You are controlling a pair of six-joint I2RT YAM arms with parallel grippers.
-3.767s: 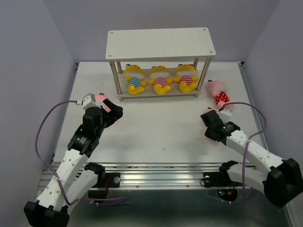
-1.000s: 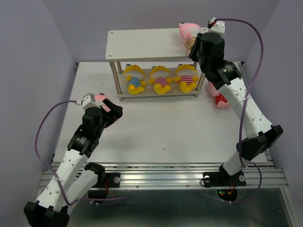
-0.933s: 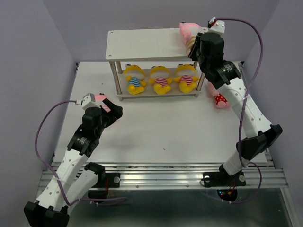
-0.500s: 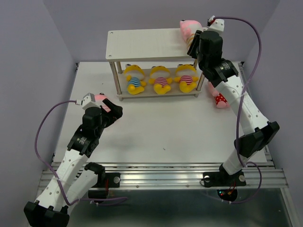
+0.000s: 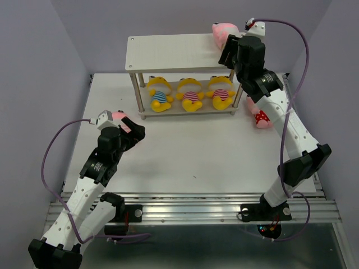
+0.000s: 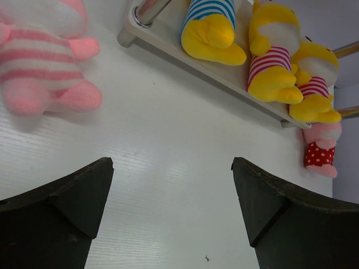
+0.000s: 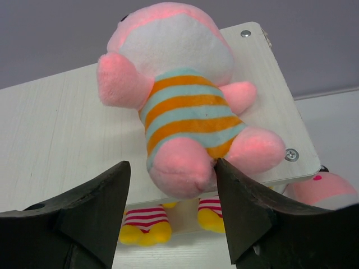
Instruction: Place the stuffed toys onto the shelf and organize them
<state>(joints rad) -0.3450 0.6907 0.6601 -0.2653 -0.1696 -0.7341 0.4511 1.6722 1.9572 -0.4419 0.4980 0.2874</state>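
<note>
The shelf (image 5: 179,51) stands at the back of the table. Three yellow stuffed toys (image 5: 190,94) lie in a row on its lower board. A pink toy in orange and teal stripes (image 7: 179,106) lies on the right end of the top board (image 7: 56,140). My right gripper (image 7: 171,165) is open around one of that toy's legs; the right finger touches it and the left finger stands apart. A pink-striped pink toy (image 6: 42,56) lies on the table just ahead and left of my open, empty left gripper (image 6: 173,165). The polka-dot toy (image 5: 261,115) lies right of the shelf.
The shelf's thin legs (image 5: 135,92) stand at its corners. The grey side walls (image 5: 33,84) close in the table on both sides. The right arm's purple cable (image 5: 300,61) arcs above the polka-dot toy.
My right gripper has opened and released the orange-striped pink toy onto the top board, drawing back slightly. The left arm has not moved.
</note>
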